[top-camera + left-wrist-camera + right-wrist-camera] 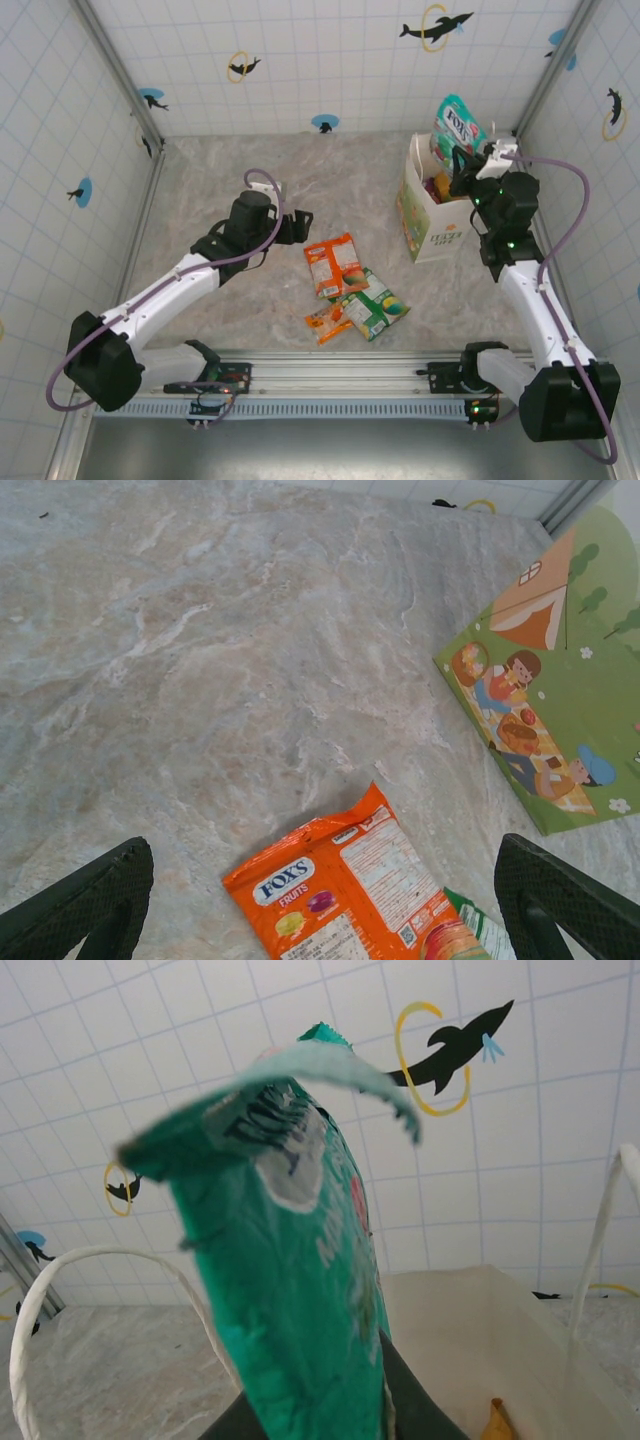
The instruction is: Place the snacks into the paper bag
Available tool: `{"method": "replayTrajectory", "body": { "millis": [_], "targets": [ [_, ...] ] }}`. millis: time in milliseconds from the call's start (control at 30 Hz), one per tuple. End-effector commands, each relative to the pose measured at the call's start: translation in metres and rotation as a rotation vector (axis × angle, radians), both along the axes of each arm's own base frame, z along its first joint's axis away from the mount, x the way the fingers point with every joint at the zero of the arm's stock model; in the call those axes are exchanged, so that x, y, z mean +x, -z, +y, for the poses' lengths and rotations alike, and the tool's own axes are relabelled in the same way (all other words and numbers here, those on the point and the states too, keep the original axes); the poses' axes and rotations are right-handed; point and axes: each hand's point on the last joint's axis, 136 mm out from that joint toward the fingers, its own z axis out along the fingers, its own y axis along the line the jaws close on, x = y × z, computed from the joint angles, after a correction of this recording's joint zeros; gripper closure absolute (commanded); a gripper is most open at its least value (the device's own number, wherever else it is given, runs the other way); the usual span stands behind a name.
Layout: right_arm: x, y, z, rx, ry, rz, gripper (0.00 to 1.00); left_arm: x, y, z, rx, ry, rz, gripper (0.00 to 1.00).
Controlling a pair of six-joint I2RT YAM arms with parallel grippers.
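Above the grey marbled worktop, left end effector gapes empty; right end effector, upper right, pinches a glossy green snack packet.

The large orange packet reads "FOX'S FRUITS", and the green-and-white packet shows "FOX'S".

Tabletop: smooth matt marbled stone-look. Large orange packet: glossy crinkled plastic film. Green packet at the 12 o'clock side of the paper bag: same glossy film, creased. Bag: matt white paper, printed sides. String handles: soft cord. Rail at 6 o'clock: brushed metal.
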Motion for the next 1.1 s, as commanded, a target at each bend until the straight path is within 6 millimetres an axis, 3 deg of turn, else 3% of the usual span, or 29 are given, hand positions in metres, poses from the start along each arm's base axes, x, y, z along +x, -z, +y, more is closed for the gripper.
{"method": "replayTrajectory", "body": {
  "millis": [0, 167, 400, 567, 800, 1067],
  "targets": [
    [-0.003, -0.024, -0.003, 0.019, 0.008, -0.095, 0.71, 0.0, 0.001, -0.003, -0.018, 0.006, 0.007, 0.1],
    [-0.007, -0.029, -0.004, 0.008, 0.011, -0.098, 0.59, -0.001, 0.003, -0.004, -0.034, 0.0, 0.023, 0.11],
    [-0.021, -0.036, 0.005, 0.002, -0.04, -0.092, 0.59, -0.002, 0.003, -0.008, -0.054, 0.014, 0.035, 0.13],
    [-0.038, -0.04, 0.022, -0.005, -0.097, -0.054, 0.58, -0.005, 0.004, -0.012, -0.074, 0.03, 0.054, 0.14],
    [-0.073, -0.008, 0.063, -0.097, -0.14, 0.137, 0.57, -0.014, 0.021, -0.016, -0.123, 0.033, 0.14, 0.14],
    [-0.122, 0.036, 0.109, -0.146, -0.235, 0.257, 0.55, -0.039, 0.061, -0.016, -0.278, 0.003, 0.381, 0.21]
  ]
}}
